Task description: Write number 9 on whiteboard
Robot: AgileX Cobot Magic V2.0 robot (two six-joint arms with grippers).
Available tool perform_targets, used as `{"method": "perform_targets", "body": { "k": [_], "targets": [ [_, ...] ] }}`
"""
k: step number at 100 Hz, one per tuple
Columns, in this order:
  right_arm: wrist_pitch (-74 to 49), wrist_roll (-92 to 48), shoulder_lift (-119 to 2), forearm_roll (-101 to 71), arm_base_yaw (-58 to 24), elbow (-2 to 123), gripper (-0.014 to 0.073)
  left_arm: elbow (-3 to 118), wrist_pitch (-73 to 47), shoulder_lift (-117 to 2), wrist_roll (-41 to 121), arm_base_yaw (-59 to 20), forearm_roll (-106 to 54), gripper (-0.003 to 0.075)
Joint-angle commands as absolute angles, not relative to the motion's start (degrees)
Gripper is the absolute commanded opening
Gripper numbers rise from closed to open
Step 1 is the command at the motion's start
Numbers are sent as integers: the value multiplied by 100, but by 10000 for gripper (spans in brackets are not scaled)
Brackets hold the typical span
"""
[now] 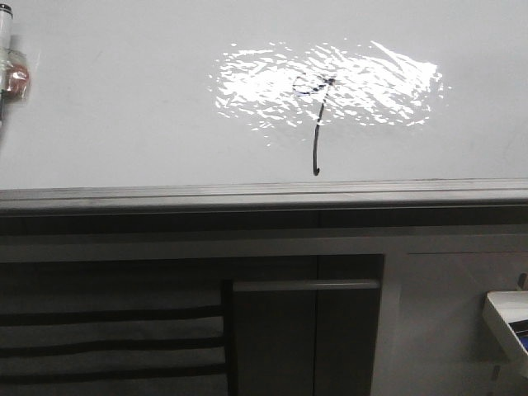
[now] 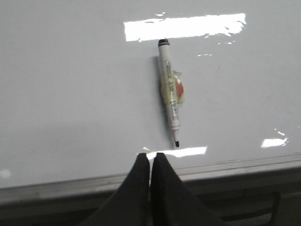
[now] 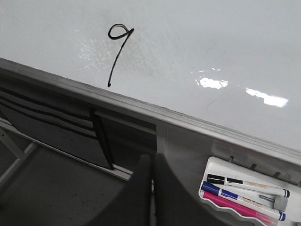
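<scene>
The whiteboard [image 1: 124, 107] fills the upper part of the front view, with a grey metal edge strip [image 1: 247, 194] below it. A black number 9 [image 1: 317, 124] is drawn on it, its loop inside a bright glare patch; it also shows in the right wrist view [image 3: 115, 54]. A white marker with tape round its barrel [image 2: 171, 94] lies on the board, uncapped, black tip toward my left gripper [image 2: 150, 155], which is shut and empty just short of the tip. The marker shows at the left edge of the front view [image 1: 8, 58]. My right gripper [image 3: 151, 159] is shut and empty, below the board's edge.
A white tray [image 3: 221, 174] below the board at the right holds black, blue and pink markers [image 3: 244, 190]; its corner shows in the front view [image 1: 505, 318]. Dark cabinet panels with a handle bar [image 1: 305, 285] stand below the board.
</scene>
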State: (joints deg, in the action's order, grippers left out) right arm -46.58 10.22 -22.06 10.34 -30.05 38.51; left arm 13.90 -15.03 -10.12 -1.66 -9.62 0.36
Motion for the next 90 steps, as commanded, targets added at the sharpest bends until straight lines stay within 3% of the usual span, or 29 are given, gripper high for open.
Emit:
{"method": "perform_targets", "body": {
  "k": [1, 15, 25, 90],
  "targets": [
    [-4312, 1005, -2243, 1172, -2987, 3970, -72, 1016, -979, -498, -195, -764, -225, -20],
    [-4312, 1005, -2243, 1172, -2987, 3970, -72, 284, -768, 152, -195, -639, -350, -20],
    [-4323, 1005, -2243, 1172, -2987, 3970, -72, -152, 34, 180, -195, -639, -350, -20],
    [-4311, 1005, -2243, 1172, -2987, 3970, -72, -131, -123, 181, -195, -639, -350, -20]
  ]
}}
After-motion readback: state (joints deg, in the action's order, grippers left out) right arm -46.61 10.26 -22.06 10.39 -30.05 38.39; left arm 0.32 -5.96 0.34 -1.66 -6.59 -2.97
